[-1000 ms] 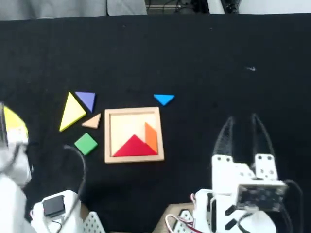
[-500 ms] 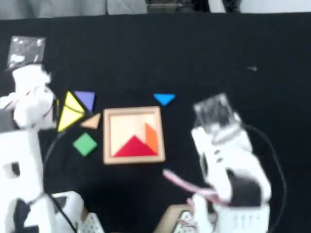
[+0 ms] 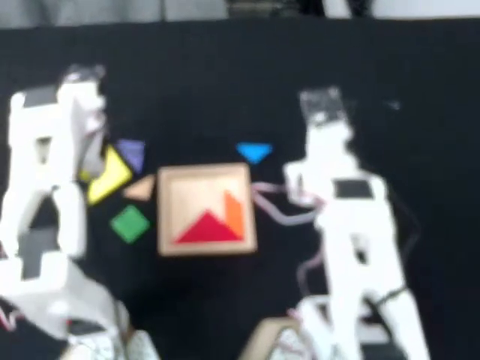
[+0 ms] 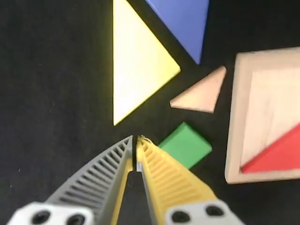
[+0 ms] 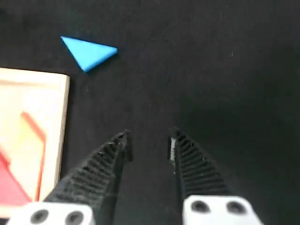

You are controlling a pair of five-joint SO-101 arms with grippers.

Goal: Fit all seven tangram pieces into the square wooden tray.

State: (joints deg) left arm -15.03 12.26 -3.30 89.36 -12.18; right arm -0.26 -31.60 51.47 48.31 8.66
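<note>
The square wooden tray [image 3: 163, 217] lies mid-table and holds a red triangle [image 3: 204, 227] and an orange piece [image 3: 234, 212]. To its left lie a yellow triangle [image 3: 109, 176], a purple triangle [image 3: 133, 154], a tan triangle [image 3: 141, 187] and a green square [image 3: 130, 223]. A small blue triangle [image 3: 253, 152] sits beyond the tray's far right corner. My left gripper [image 4: 136, 140] is shut and empty, its tips between the yellow triangle [image 4: 136, 70] and the green square [image 4: 185, 145]. My right gripper [image 5: 147, 140] stands open over bare cloth, right of the tray [image 5: 63, 131], short of the blue triangle [image 5: 89, 51].
Black cloth covers the table. The left arm [image 3: 45, 172] stands over the loose pieces at the left, and the right arm [image 3: 341, 202] rises just right of the tray with its cable [image 3: 277, 214] trailing near the tray's edge. Open cloth stretches to the far side and the right.
Both arms have come down and swung out over the table, the left toward the loose pieces, the right beside the tray. No piece has moved.
</note>
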